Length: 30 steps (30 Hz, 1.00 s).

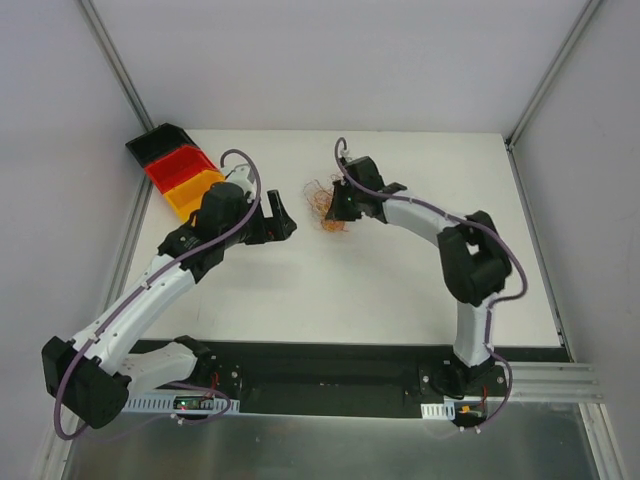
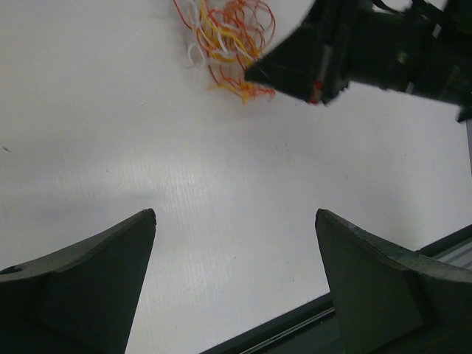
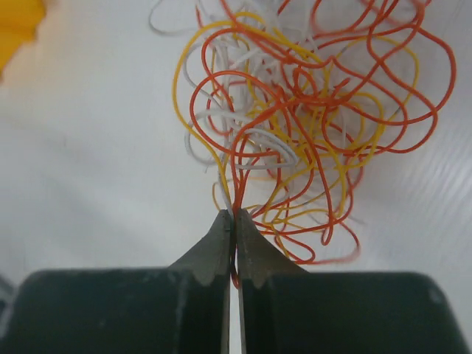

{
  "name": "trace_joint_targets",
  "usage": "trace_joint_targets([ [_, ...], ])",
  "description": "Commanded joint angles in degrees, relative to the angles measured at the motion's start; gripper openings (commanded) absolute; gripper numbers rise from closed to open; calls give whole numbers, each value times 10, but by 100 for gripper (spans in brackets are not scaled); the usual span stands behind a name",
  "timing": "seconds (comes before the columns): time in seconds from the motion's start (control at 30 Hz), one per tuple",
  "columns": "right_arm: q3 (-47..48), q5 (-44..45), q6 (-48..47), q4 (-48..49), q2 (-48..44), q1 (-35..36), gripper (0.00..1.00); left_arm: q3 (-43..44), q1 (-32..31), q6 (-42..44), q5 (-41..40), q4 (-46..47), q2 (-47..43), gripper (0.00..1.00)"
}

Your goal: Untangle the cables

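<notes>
**Right gripper pinching the tangle, left gripper standing ready**

On the white table (image 1: 400, 290), the right arm (image 1: 470, 260) is reaching to the far middle, where the cables (image 1: 322, 200) are lying in one loose knot. The right gripper (image 3: 234, 214) is pressing its jaws together on a few orange and red strands at the near edge of the knot. The left gripper (image 2: 236, 214) is hovering just left of the tangle with its jaws wide apart and nothing between them.

Judging from this, the step in hand is teasing one strand out. It is probably going best if the right gripper is drawing slowly away from the knot while the left gripper is coming in to pin the rest of the bundle to the table. A quick pull is likely to drag the whole light clump along, or tighten the loops.

Counted, from big to small:
- two arms, each with one gripper;
- three bins (image 1: 180, 168) at the far left, black, red and yellow;
- one tangle, in four colours: orange, red, yellow and white.

The strands are crossing too much to count singly.
</notes>
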Motion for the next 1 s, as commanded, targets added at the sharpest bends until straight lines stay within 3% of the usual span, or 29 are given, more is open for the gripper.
trace_joint_targets([
  [0.0,-156,-160,-12,-6,-202,3,1,13,21,-7,26,30,44,89],
  [0.1,-242,-245,-25,8,-274,-6,2,33,27,12,68,36,115,92],
  [0.17,-290,-254,-38,12,-316,-9,15,45,28,16,92,41,155,91],
  [0.23,-327,-254,-44,14,-343,-15,40,59,28,15,141,53,195,88],
  [0.33,-357,-206,-56,-26,-376,-31,56,67,28,19,204,87,250,81],
  [0.43,-371,-168,-83,-42,-405,-31,73,85,28,43,217,89,290,76],
  [0.5,-370,-204,-70,-23,-393,-26,74,91,27,49,222,90,309,72],
  [0.6,-337,-179,-63,-31,-353,-19,70,89,26,42,237,104,333,70],
  [0.77,-304,-178,-49,-4,-298,-18,53,67,12,11,264,141,346,53],
  [0.87,-286,-201,-43,-3,-270,-16,41,45,-2,-9,281,175,344,54],
  [0.97,-302,-202,-29,19,-277,-8,40,52,-14,-26,292,190,357,61],
])
